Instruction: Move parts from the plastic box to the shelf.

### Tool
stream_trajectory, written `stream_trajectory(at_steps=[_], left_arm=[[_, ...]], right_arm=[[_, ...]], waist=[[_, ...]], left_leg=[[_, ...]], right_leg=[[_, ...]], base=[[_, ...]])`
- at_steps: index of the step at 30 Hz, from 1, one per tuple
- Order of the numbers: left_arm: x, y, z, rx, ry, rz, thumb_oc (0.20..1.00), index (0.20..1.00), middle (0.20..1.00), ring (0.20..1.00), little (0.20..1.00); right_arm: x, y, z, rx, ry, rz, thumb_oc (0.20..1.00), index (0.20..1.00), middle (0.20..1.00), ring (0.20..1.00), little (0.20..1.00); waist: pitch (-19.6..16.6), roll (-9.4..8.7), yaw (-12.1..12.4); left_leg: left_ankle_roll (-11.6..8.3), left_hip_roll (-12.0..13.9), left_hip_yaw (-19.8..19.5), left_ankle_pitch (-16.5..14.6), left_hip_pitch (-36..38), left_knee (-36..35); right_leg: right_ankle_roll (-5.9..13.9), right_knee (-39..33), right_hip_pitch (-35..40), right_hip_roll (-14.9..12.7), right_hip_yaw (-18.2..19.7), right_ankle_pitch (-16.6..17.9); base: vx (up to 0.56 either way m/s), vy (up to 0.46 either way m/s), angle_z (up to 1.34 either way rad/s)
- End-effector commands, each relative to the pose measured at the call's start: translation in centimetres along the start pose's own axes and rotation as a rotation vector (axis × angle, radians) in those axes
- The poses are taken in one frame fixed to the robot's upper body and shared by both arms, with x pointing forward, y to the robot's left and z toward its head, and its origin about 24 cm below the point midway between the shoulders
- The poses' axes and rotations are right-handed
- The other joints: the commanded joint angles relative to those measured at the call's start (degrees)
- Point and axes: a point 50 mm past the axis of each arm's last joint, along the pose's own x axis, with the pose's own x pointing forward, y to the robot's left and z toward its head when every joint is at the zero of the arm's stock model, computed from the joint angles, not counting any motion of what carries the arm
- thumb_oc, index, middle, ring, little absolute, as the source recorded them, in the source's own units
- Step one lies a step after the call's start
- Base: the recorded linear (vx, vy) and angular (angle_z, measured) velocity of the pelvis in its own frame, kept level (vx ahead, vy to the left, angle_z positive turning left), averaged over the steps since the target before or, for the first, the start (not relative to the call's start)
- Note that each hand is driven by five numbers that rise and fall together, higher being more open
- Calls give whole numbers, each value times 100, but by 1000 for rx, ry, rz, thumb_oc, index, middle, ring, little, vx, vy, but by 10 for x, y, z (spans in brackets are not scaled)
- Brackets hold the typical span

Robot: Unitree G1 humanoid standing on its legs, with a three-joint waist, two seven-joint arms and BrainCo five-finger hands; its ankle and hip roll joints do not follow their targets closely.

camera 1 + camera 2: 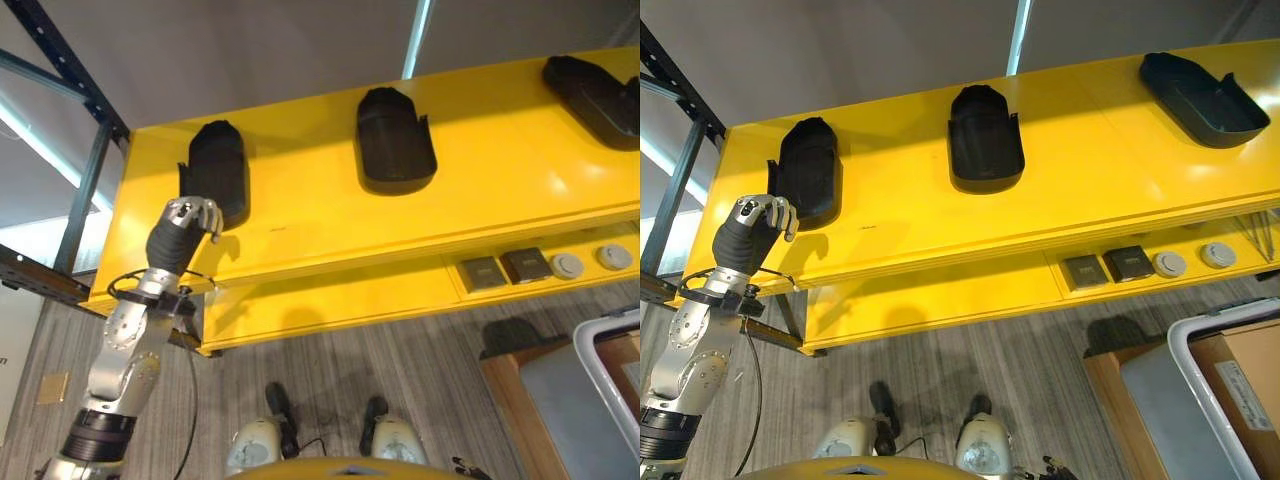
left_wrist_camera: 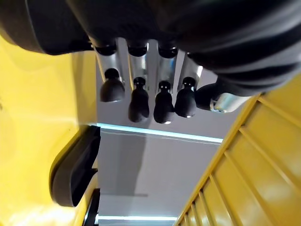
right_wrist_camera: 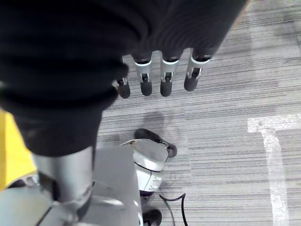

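Fingers (image 2: 138,101) on my left hand (image 1: 190,222) curled, holding nothing, just beside leftmost black part (image 1: 218,170): matte, scoop-shaped, on yellow shelf (image 1: 300,220). Right hand (image 3: 160,77) fingers hang relaxed.

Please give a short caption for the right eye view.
Left hand raised beside the leftmost of three black parts on the yellow shelf.
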Motion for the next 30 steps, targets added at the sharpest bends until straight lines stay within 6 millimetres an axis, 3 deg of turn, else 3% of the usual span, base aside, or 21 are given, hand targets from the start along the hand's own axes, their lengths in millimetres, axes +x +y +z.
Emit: stream_trajectory(at_steps=[1, 11, 19, 30], left_arm=[[11, -6, 20, 26, -74, -89, 200, 200, 200, 200, 200], [18, 2, -9, 52, 45, 49, 200, 200, 200, 200, 200], [16, 27, -38, 63, 130, 238, 200, 200, 200, 200, 200], [12, 36, -51, 67, 174, 305, 200, 200, 200, 200, 200]], right_arm=[[2, 12, 8, 33, -42, 15, 1000, 1000, 1000, 1000, 1000], [7, 14, 16, 16, -47, 22, 1000, 1000, 1000, 1000, 1000], [8, 13, 19, -6, -35, 34, 1000, 1000, 1000, 1000, 1000], [7, 11, 16, -16, -27, 33, 1000, 1000, 1000, 1000, 1000]], waist=[[68, -338, -84], [79, -355, -148], [42, -386, -306], [30, -389, -395]], left_leg=[[-201, 213, -351, -25, -47, 229], [-189, 196, -344, -33, -15, 185], [-183, 249, -252, -51, 57, 244], [-178, 271, -184, -79, 98, 324]], right_leg=[[339, -1800, 861, -12, -218, 897], [340, -1786, 819, 24, -116, 891], [306, -1736, 839, 53, -19, 860], [291, -1682, 869, 38, 24, 839]], base=[[5, -1, 4], [2, 0, 4], [28, -2, -6], [14, 5, -2]])
